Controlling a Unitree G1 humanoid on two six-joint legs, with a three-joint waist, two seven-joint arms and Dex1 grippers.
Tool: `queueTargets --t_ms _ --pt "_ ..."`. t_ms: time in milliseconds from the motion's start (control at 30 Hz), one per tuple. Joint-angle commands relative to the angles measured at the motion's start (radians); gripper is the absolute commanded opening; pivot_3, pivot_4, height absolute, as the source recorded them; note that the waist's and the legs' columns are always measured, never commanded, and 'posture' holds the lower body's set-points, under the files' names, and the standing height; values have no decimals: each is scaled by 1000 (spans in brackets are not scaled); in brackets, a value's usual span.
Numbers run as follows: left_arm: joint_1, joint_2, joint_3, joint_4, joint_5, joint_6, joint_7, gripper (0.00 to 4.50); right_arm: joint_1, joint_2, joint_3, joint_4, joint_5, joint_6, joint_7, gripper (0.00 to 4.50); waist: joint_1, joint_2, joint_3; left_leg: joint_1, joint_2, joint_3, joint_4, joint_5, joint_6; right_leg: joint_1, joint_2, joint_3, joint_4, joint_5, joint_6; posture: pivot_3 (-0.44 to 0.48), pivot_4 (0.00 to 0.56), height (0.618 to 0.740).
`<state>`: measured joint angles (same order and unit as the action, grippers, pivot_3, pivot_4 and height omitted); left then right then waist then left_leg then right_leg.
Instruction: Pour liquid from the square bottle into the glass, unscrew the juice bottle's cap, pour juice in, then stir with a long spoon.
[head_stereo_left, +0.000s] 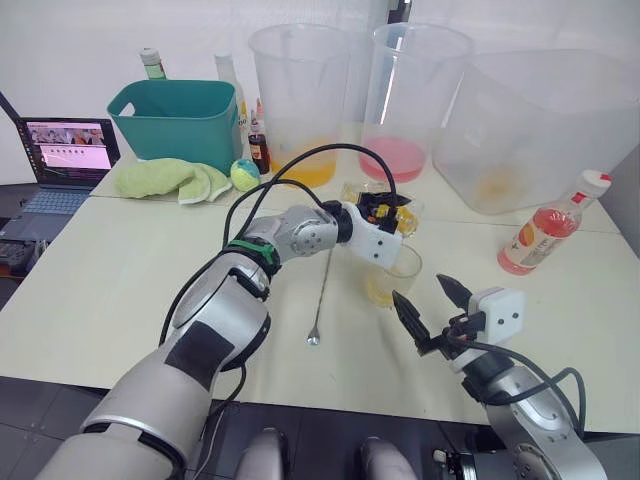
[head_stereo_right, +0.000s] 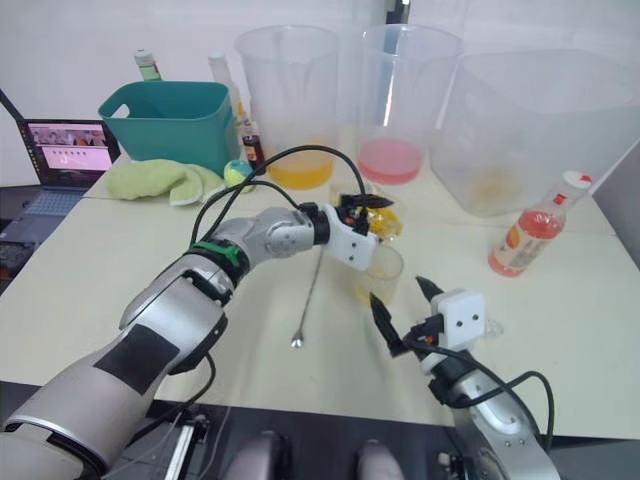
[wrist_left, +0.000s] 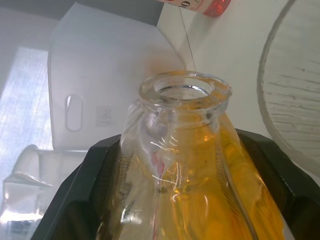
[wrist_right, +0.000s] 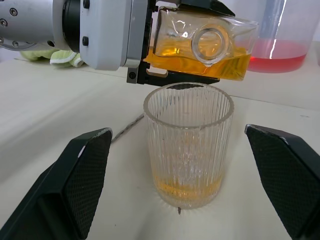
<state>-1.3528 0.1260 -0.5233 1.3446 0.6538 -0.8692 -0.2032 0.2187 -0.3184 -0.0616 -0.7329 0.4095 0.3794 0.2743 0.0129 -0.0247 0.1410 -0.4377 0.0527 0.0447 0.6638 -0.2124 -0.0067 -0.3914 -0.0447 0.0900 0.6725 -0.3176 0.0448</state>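
Teal bin (head_stereo_left: 180, 120) sitting far left on the worktop (head_stereo_left: 120, 290), green cloth (head_stereo_left: 170, 178) and yellow-green ball (head_stereo_left: 245, 174) lying just in front. Laptop (head_stereo_left: 62, 160) glowing far left. Three translucent buckets (head_stereo_left: 300, 100) standing along the far edge.

White table (head_stereo_left: 120, 290) – on it: glass (head_stereo_left: 392, 277), long spoon (head_stereo_left: 322, 298) just beside, juice bottle (head_stereo_left: 548, 232) at right; rear: three plastic buckets (head_stereo_left: 300, 100), teal bin (head_stereo_left: 180, 120), green cloth (head_stereo_left: 165, 178), laptop (head_stereo_left: 60, 165).

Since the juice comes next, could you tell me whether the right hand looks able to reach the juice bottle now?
Probably yes: the right hand is open and holds nothing, and the table between it and the juice bottle looks bare.
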Motion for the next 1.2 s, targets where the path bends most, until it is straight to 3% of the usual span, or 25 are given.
queueTargets --t_ms 33,367,533,867,1000,1200 --pt "-25 -11 133 -47 -164 24 -97 2816 -19 5 -40 -14 22 -20 3 4500 0 0 0 0 0 0 0 0 0 0 0 0 0 0 0 0 150 730" --pt "21 15 384 -132 -463 191 -387 2816 -130 -53 -87 51 81 -6 93 4500 -3 0 0 0 0 -1 1 1 1 0 0 -1 3 0 0 0 150 730" --pt "123 95 499 -370 -615 400 -467 2816 -236 -155 -133 97 228 46 239 4500 -18 0 0 0 0 -2 3 1 1 -1 0 -1 6 0 0 0 150 730" --pt "496 166 607 -1146 -745 1012 -330 2816 -413 -402 -140 231 431 173 571 4500 -16 0 0 -1 0 -10 5 1 1 2 0 -6 10 0 0 0 150 730" --pt "607 162 626 -1331 -759 1164 -261 2816 -466 -434 -103 312 390 145 676 4500 -9 0 0 -3 0 -13 10 1 2 2 0 -7 10 0 0 0 150 730" --pt "737 129 655 -1477 -779 1277 -153 2816 -487 -443 -75 382 322 91 769 4500 0 0 0 -3 0 -13 13 1 2 2 0 -8 9 0 0 0 150 730"
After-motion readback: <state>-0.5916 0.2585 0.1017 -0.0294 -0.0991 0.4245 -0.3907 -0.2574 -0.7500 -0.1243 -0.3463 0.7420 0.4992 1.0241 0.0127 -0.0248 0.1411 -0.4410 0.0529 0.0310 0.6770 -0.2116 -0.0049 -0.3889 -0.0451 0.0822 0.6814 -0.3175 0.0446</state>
